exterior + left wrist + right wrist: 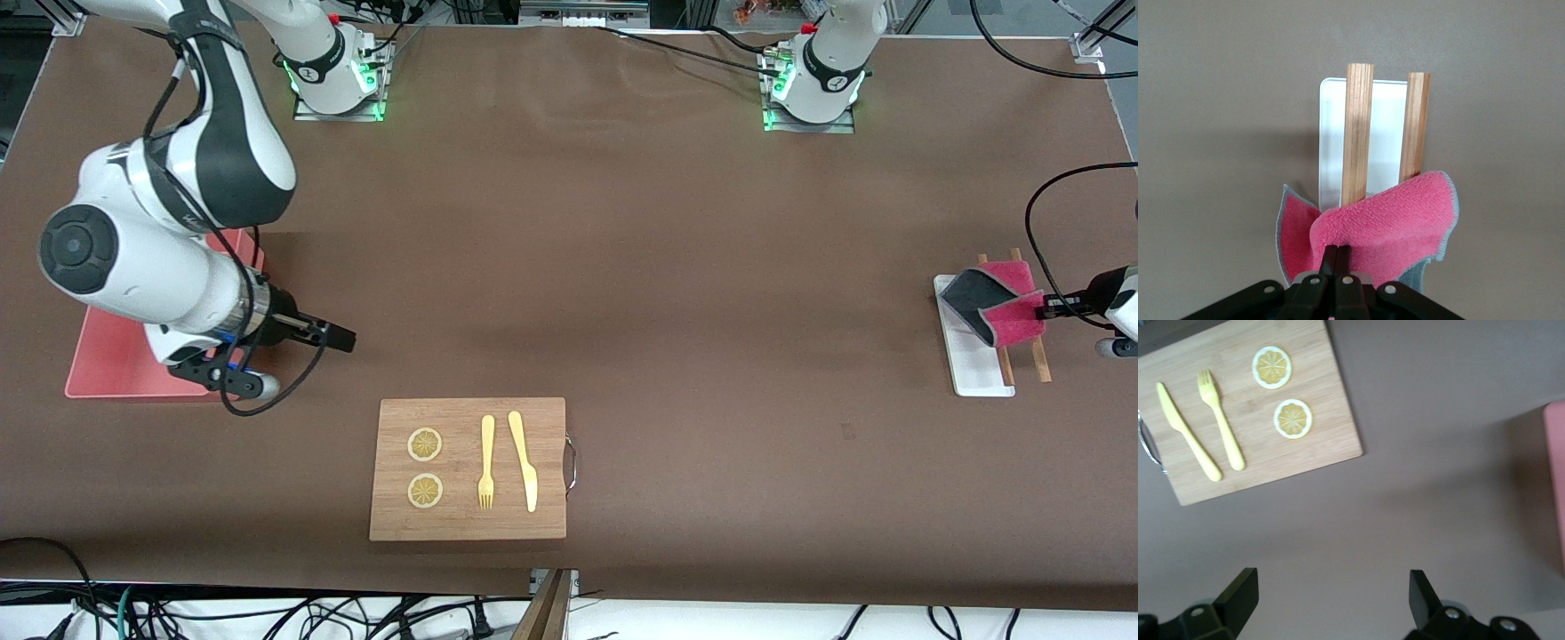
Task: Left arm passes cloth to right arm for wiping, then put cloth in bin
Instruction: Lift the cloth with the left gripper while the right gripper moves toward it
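Pinching the cloth over the white tray, left gripper starts off (right gripper moves spread wide beside the bin); handover, wiping, binning remain.

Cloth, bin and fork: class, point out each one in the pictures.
cloth (1398, 213), left wrist view, on its pink face.
bin (111, 360), front view, on its bare floor.
fork (486, 458), front view, on its handle.

Cloth over tray at left arm's end, bin at right arm's end
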You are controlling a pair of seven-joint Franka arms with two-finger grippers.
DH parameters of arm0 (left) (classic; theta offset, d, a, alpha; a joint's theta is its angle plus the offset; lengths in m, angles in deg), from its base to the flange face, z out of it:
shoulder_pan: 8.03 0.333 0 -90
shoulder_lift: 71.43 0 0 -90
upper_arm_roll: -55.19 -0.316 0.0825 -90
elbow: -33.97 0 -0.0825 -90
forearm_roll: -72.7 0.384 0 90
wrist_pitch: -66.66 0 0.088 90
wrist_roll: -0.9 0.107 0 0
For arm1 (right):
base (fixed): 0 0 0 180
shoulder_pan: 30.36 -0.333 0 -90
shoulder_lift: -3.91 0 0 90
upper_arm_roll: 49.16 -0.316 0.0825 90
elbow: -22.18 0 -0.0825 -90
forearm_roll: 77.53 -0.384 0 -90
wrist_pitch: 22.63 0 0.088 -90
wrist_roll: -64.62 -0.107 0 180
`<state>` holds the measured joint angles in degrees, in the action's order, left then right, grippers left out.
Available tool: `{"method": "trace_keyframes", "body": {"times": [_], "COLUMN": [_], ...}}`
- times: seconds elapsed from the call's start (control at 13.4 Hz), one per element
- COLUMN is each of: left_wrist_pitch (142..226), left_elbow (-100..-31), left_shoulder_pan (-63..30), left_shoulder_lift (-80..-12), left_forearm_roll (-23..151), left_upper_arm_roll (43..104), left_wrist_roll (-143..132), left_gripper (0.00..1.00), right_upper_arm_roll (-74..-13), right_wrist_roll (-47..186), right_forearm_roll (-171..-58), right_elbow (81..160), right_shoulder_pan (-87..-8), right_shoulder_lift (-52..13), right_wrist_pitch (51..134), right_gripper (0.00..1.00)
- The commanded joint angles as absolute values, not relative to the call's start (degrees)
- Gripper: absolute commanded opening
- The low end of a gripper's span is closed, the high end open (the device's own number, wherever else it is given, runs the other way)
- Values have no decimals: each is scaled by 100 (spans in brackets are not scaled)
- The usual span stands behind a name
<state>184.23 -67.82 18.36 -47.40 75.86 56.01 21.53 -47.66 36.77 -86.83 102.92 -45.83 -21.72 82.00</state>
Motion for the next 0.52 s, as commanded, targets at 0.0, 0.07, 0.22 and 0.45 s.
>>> {"method": "trace_keyframes", "body": {"times": [0.0,0.07,0.22,0.45], "left_wrist_pitch": [18391,18382,18347,17806], "left_elbow": [-6640,-6631,-6631,-6299], "left_shoulder_pan": [1895,1887,1869,1851], "left_shoulder_lift": [-4656,-4664,-4699,-4840], "left_forearm_roll": [7551,7560,7560,7577], "left_upper_arm_roll": [5651,5660,5660,5713], "left_wrist_roll": [2296,2296,2287,2243], "left_gripper": [0,0,0,0], "right_upper_arm_roll": [-4723,-4723,-4723,-4723], "right_wrist_roll": [3482,3474,3238,2728], "right_forearm_roll": [-8869,-8930,-9106,-9115], "right_elbow": [10304,10296,10296,10296], "right_shoulder_pan": [-4714,-4758,-4784,-5038], "right_shoulder_lift": [-2211,-2237,-2298,-2386], "right_wrist_pitch": [8388,8415,8599,8942], "right_gripper": [100,100,100,100]}}
